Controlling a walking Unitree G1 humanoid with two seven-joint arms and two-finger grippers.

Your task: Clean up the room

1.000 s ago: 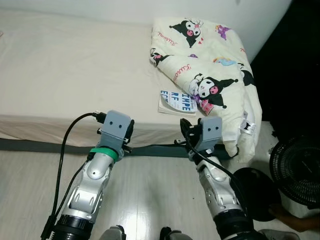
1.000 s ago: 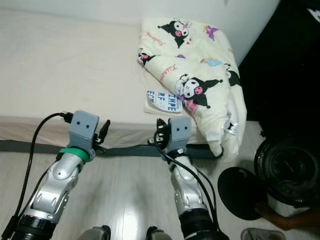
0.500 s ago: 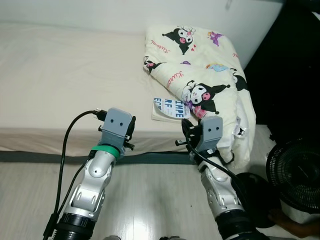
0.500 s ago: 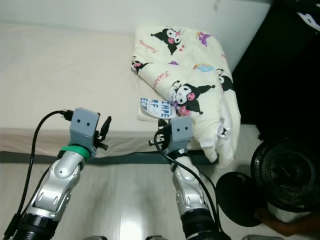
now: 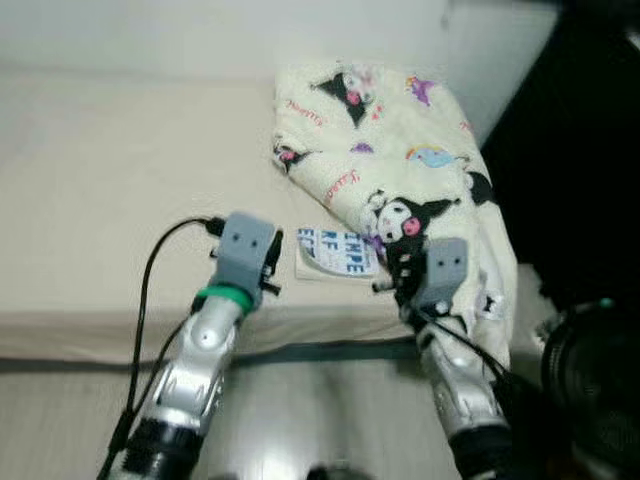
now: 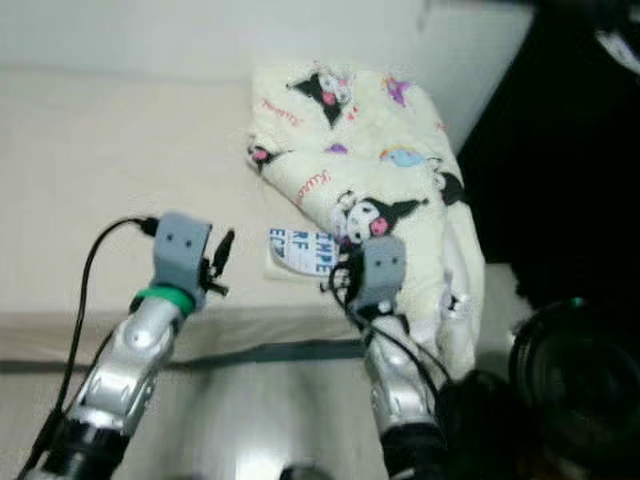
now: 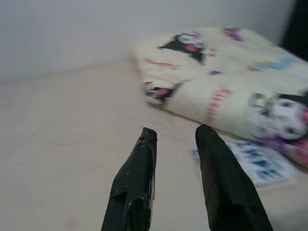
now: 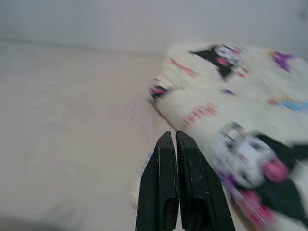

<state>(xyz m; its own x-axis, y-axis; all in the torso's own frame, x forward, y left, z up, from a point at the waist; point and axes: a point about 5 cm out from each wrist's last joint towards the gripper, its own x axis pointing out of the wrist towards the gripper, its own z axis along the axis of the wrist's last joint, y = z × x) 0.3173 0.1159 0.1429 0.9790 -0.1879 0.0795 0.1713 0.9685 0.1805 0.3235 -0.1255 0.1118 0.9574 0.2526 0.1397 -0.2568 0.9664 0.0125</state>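
A cream blanket printed with cartoon characters lies bunched on the right side of the bed and hangs over its front edge. A booklet with blue letters lies on the mattress, partly tucked under the blanket. My left gripper is open and empty, held over the bed's front edge to the left of the booklet. My right gripper is shut with nothing in it, held just right of the booklet and in front of the blanket. The views are blurred.
A black floor fan stands on the floor at the right, beside the bed's corner. Pale wooden floor runs along the front of the bed. A white wall backs the bed, and a dark area lies at the far right.
The whole view has shifted and blurred, so the camera moved; the bed looks closer. Both grippers now stand over the bed's front edge, nearer the booklet.
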